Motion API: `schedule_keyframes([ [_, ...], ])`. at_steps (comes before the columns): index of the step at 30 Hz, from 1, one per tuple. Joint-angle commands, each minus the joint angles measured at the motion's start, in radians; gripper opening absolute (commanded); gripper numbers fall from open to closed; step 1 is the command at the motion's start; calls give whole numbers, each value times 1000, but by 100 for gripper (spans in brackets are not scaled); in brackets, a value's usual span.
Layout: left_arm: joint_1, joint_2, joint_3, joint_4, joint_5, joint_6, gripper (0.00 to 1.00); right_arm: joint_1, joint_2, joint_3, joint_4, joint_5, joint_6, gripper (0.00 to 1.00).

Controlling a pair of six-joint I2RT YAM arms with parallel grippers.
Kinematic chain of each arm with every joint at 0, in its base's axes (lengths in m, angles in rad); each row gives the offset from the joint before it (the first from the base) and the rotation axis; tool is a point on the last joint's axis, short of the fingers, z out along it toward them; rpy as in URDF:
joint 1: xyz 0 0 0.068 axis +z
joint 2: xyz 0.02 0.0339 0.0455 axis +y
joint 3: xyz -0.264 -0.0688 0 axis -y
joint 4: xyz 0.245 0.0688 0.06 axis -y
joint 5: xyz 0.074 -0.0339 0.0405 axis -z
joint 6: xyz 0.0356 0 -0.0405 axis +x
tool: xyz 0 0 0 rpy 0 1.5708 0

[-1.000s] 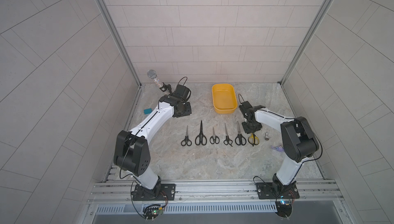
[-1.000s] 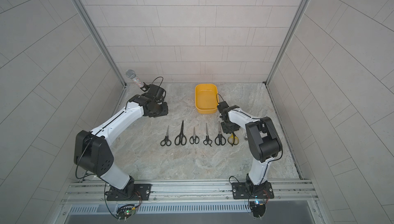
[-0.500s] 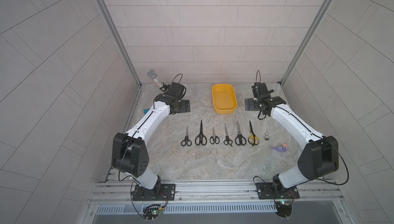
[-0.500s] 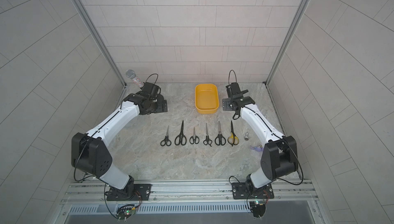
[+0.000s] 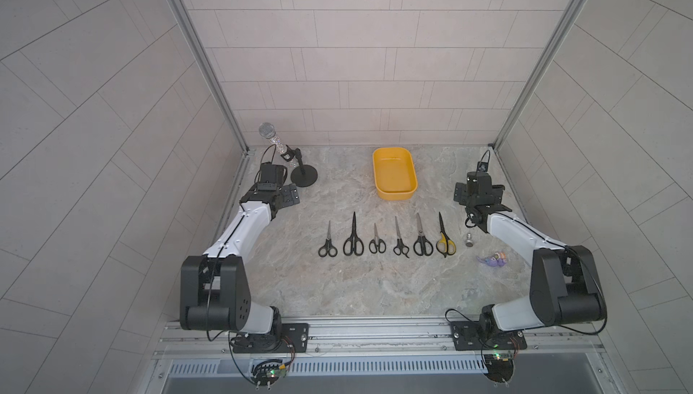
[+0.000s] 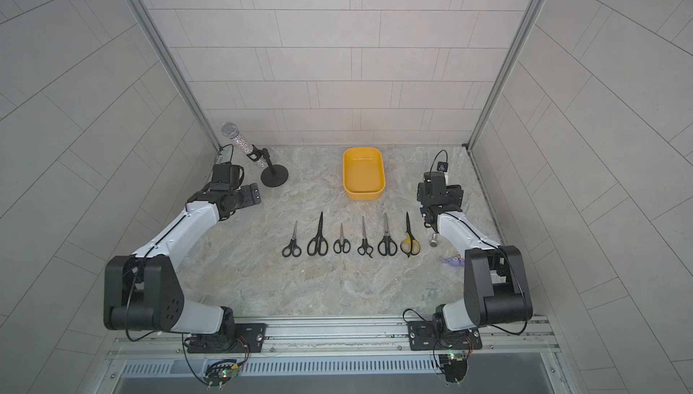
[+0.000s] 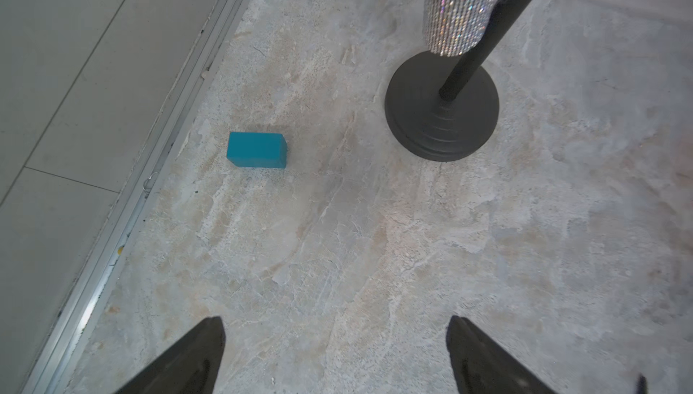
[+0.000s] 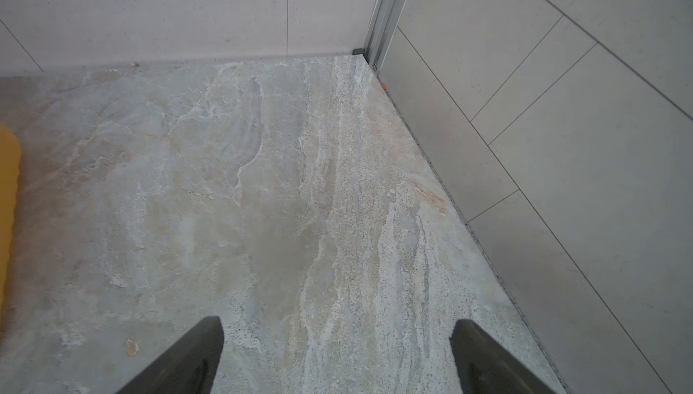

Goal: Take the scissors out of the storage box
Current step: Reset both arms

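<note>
Several scissors lie side by side in a row on the marble table in both top views, from a long black-handled pair [image 5: 353, 240] [image 6: 317, 241] to a yellow-and-black-handled pair [image 5: 445, 242] [image 6: 409, 242] at the right end. Behind the row stands the yellow storage box [image 5: 394, 174] [image 6: 363, 178], empty; its edge [image 8: 7, 193] shows in the right wrist view. My left gripper [image 7: 335, 336] [image 5: 288, 200] hovers at the back left, open over bare table. The right gripper [image 8: 337, 339] [image 5: 477, 193] hovers right of the box, open, nothing between its fingers.
A glittery microphone [image 5: 278, 143] on a black round-based stand [image 7: 442, 110] stands at the back left, next to my left gripper. A small teal block [image 7: 257, 150] lies near the left wall. A small metal piece [image 5: 469, 240] and a purple toy [image 5: 495, 260] lie under the right arm.
My right gripper has left the yellow-handled scissors and swung back out to the right side. The left gripper has drawn back toward the left wall. Both jaws have opened wide.
</note>
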Motion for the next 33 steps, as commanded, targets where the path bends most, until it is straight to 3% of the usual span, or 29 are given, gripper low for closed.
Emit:
schedule_keyframes([
  [1, 17, -33, -114, 242, -26, 69, 100, -14, -17, -105, 196, 40, -47, 100],
  [3, 17, -36, -188, 350, -25, 131, 100, -38, -27, -117, 180, 7, 0, 100],
  [11, 17, -21, -491, 890, 2, 220, 100, -38, 9, -317, 526, -51, -5, 100],
  [16, 16, 33, -532, 1023, 116, 234, 100, -16, 69, -360, 676, -145, -72, 100],
  [19, 15, 103, -606, 1227, 138, 239, 100, -15, 73, -375, 709, -159, -70, 100],
  [24, 15, 95, -589, 1183, 150, 245, 100, -13, 122, -419, 836, -176, -90, 100],
  [33, 0, 108, -588, 1201, 129, 255, 100, -12, 115, -421, 824, -177, -88, 100],
])
